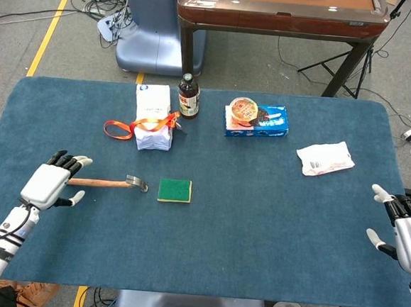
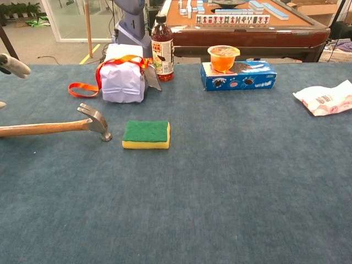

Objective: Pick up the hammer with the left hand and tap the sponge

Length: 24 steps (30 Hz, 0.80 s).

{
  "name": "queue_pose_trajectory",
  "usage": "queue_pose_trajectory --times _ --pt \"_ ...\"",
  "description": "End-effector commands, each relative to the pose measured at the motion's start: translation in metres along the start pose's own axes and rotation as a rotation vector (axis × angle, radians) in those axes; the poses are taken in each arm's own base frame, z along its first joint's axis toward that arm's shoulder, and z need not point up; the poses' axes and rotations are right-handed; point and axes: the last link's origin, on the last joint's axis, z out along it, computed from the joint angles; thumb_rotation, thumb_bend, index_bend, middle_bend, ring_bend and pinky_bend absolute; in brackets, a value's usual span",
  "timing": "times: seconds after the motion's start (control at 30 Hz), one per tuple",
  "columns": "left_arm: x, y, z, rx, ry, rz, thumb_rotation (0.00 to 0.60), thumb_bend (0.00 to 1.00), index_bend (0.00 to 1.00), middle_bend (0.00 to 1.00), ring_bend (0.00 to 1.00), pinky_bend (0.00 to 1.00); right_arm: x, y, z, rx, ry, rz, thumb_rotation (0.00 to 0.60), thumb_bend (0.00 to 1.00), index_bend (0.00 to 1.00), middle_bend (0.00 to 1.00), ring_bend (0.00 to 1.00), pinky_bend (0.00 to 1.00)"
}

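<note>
A hammer [image 1: 114, 183] [image 2: 60, 126] with a wooden handle and steel head lies flat on the blue table, its head toward the sponge. A sponge [image 1: 175, 190] [image 2: 146, 134], green on top and yellow below, sits just right of the head. My left hand [image 1: 50, 185] hovers over the handle's far left end with fingers spread and holds nothing; only a fingertip [image 2: 12, 65] of it shows at the chest view's left edge. My right hand [image 1: 407, 235] stays open at the table's right edge, far from both.
At the back stand a white box with an orange ribbon [image 1: 153, 126], a dark bottle [image 1: 188, 97], and a blue box [image 1: 258, 121] with a cup [image 1: 243, 109] on it. A white wrapper [image 1: 325, 158] lies at the right.
</note>
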Motion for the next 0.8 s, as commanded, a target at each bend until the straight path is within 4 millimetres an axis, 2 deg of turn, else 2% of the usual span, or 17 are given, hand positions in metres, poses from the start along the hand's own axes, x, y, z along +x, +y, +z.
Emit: queue_pose_trajectory --times 0.03,0.2,0.43,0.8 --pt "-0.005 0.011 0.024 -0.016 -0.045 0.013 0.6 0.29 0.17 0.19 0.15 0.05 0.0 0.002 -0.002 -0.006 -0.001 0.0 0.6 0.19 0.17 0.33 0.23 0.31" --pt "-0.016 0.021 0.043 -0.02 -0.114 0.043 0.6 0.29 0.17 0.19 0.14 0.04 -0.001 0.005 -0.005 -0.016 -0.008 0.001 0.6 0.19 0.17 0.33 0.24 0.31" --pt "-0.03 0.03 0.059 -0.001 -0.182 0.074 0.6 0.29 0.19 0.19 0.14 0.04 -0.003 0.009 -0.007 -0.025 -0.016 0.005 0.6 0.19 0.17 0.33 0.24 0.31" --pt "-0.042 0.04 0.072 0.023 -0.23 0.084 0.6 0.29 0.25 0.24 0.15 0.04 -0.004 0.015 -0.012 -0.043 -0.016 0.011 0.6 0.19 0.17 0.33 0.23 0.31"
